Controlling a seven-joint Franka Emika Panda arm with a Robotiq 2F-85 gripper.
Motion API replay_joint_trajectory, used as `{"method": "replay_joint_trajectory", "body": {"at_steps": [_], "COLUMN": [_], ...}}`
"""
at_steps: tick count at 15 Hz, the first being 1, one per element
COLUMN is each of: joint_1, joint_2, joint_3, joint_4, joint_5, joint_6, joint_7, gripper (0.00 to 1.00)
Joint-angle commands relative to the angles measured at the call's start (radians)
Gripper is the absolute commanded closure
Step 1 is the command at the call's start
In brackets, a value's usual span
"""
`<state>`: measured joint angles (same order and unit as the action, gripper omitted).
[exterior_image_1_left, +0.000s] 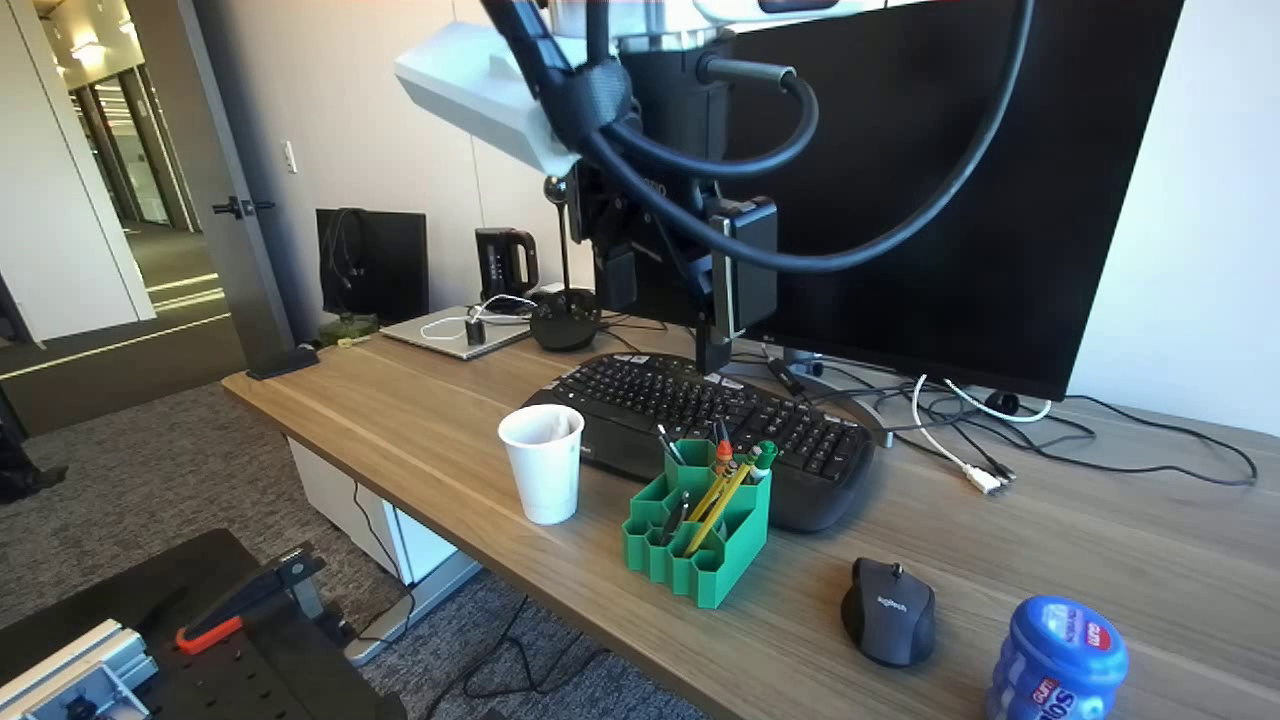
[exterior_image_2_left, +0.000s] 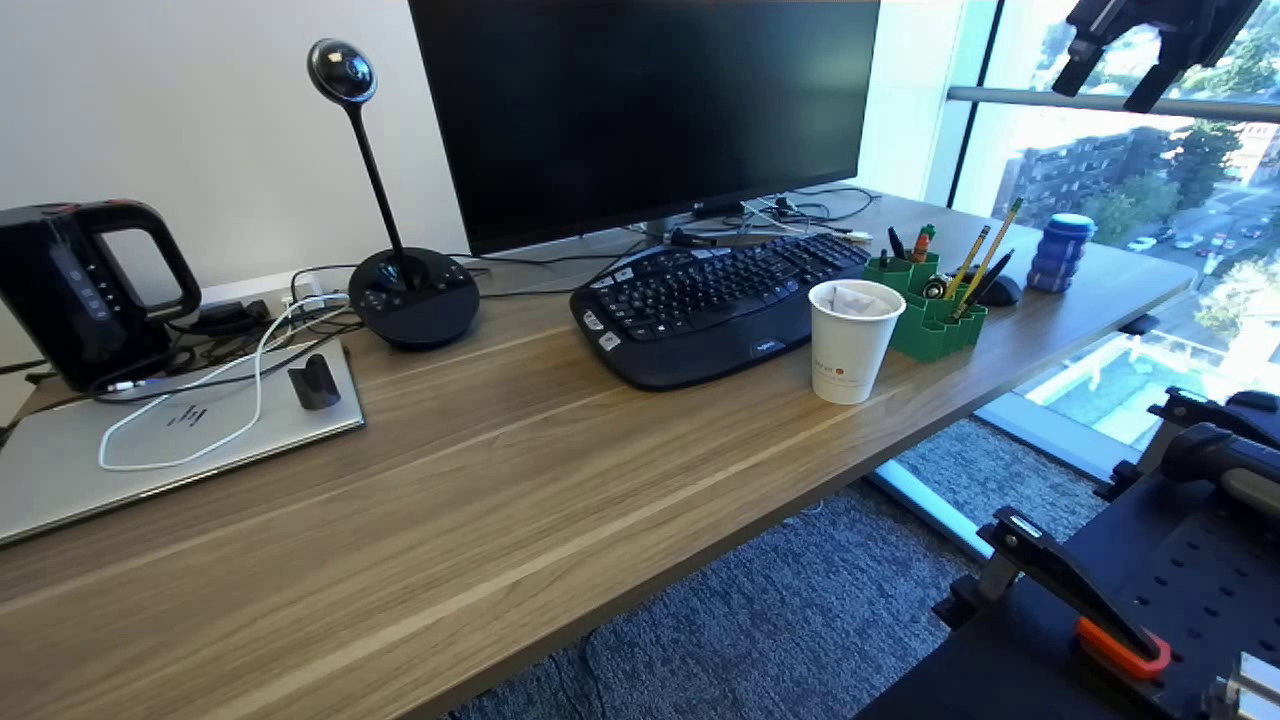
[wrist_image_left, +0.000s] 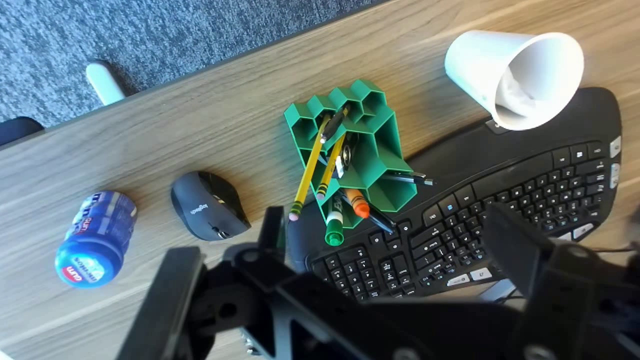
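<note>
Green honeycomb-celled organiser (wrist_image_left: 370, 155), apparently plastic and holding slim yellow pencils (wrist_image_left: 308, 170), stands on the wood-grain desk (wrist_image_left: 240, 120), mid-picture in the wrist view. Around it there, left to right: a round blue gum bottle (wrist_image_left: 97, 240) and dark grey mouse (wrist_image_left: 205, 207) toward eight o'clock; the robot's black hand (wrist_image_left: 384, 222) toward five, hanging above, spread wide and holding nothing; a curved black keyboard (wrist_image_left: 450, 215) toward four; a white paper cup (wrist_image_left: 492, 65) toward two. Lowered like this, the hand could snag the pencils, because they lean out of their cells; brushing the light-looking cup could tip it.
</note>
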<state>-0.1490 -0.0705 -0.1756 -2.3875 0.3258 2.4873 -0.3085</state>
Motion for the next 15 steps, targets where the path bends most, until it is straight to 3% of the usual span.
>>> {"method": "replay_joint_trajectory", "body": {"at_steps": [1,15], "joint_1": [0.003,0.011], "joint_2": [-0.001,0.058], "joint_3": [-0.003,0.016], "joint_4": [0.001,0.023], "joint_5": [-0.003,-0.024], "joint_6": [-0.002,0.055], "joint_7": [0.003,0.027], "gripper": [0.00,0.00]}}
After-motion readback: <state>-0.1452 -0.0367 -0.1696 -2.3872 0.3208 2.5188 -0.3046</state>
